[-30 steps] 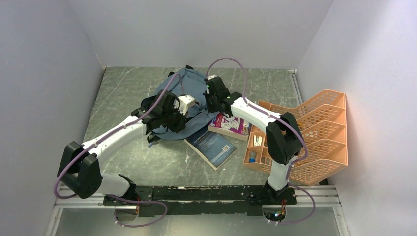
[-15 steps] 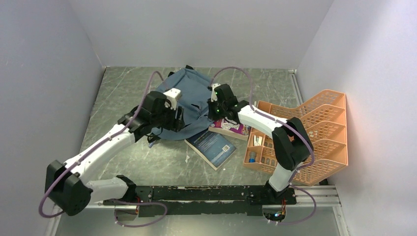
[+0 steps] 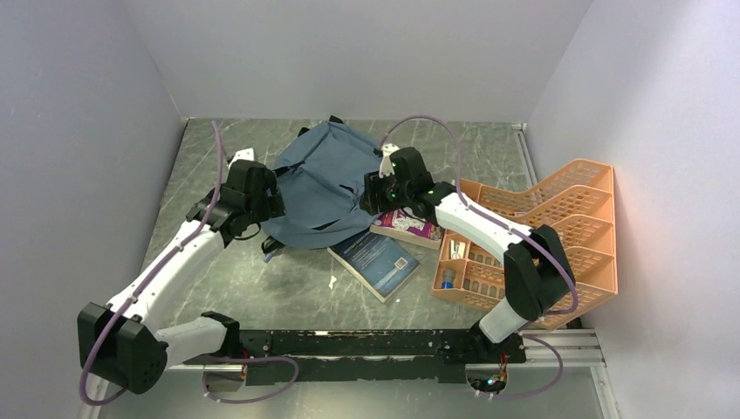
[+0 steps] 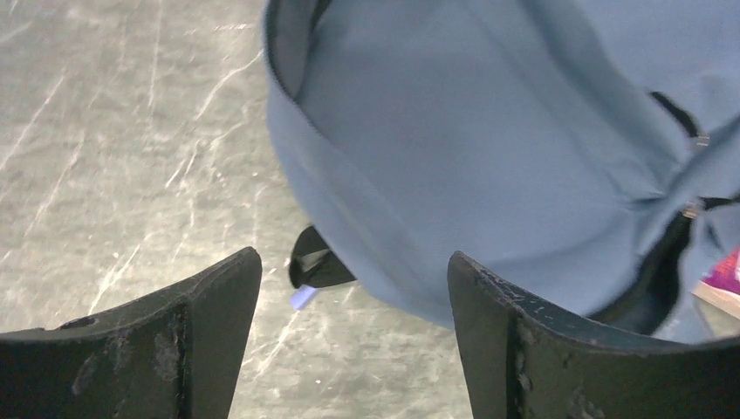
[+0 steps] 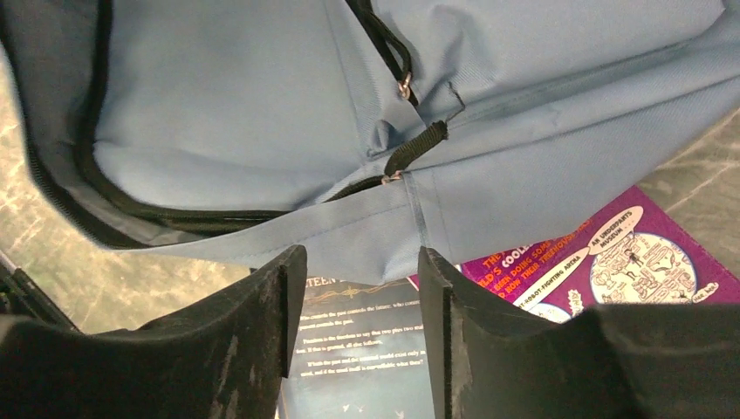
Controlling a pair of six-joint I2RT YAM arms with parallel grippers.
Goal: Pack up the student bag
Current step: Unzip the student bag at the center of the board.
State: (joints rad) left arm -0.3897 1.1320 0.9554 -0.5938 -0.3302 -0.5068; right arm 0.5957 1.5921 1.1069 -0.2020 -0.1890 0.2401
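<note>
The student bag (image 3: 321, 182), slate blue with black zips, lies slumped at the middle back of the table. My left gripper (image 3: 267, 206) hovers at its left edge, open and holding nothing. In the left wrist view the bag (image 4: 489, 148) fills the upper right beyond the gripper (image 4: 353, 257). My right gripper (image 3: 373, 194) is at the bag's right edge, open and empty. In the right wrist view the bag (image 5: 253, 122) and its black zip line (image 5: 78, 205) lie just past the gripper (image 5: 360, 253).
A dark blue book (image 3: 377, 260) lies in front of the bag, with a purple book (image 3: 408, 224) to its right. Both books (image 5: 366, 349) (image 5: 602, 262) peek out from under the bag's edge. An orange mesh organiser (image 3: 550, 240) stands at the right.
Both grippers were shut on the bag's fabric and have opened and let go. The left arm drew back to the left, the right arm shifted right, and the bag settled flatter.
</note>
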